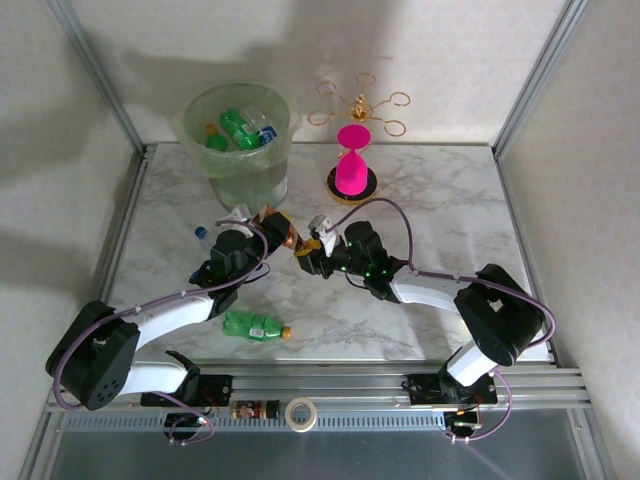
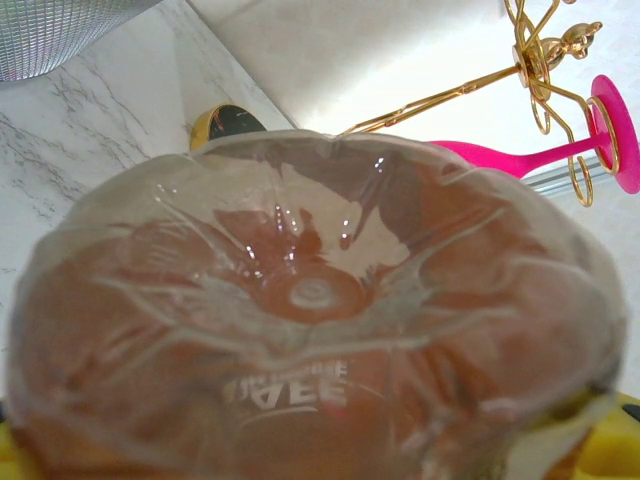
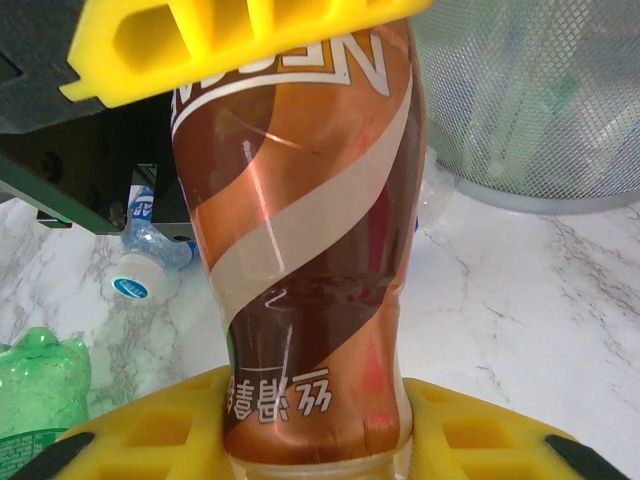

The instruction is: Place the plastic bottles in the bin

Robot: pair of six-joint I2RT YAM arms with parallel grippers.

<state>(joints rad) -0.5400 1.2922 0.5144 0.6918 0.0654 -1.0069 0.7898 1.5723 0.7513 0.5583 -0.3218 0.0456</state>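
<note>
Passing a brown bottle (image 1: pixel 280 228) between two arms above the middle of the marble surface (image 1: pixel 440 200), a robot works through a job of clearing plastic bottles into a bin (image 1: pixel 245 178). The right tool (image 1: pixel 318 240) is starting to let go of the bottle near its cap end, fingers on either side of the label in the right wrist view. The left tool (image 1: pixel 262 222) brackets the base end, with one yellow pad (image 3: pixel 230 35) lying against the label and the bottle's base looming close in the left wrist view; it looks to have a grip, though how firm is unclear.

The pale-green bin stands at the far left of the surface, with several green bottles (image 1: pixel 238 125) inside. A green bottle (image 1: pixel 255 326) lies near the front edge, and a clear, blue-capped one (image 1: pixel 203 232) lies just beside the left arm.

The step in hand appears to be a handover. Next, the right tool would likely need to let go fully once the left holds securely, then the left arm must carry the bottle over the bin's rim.
</note>
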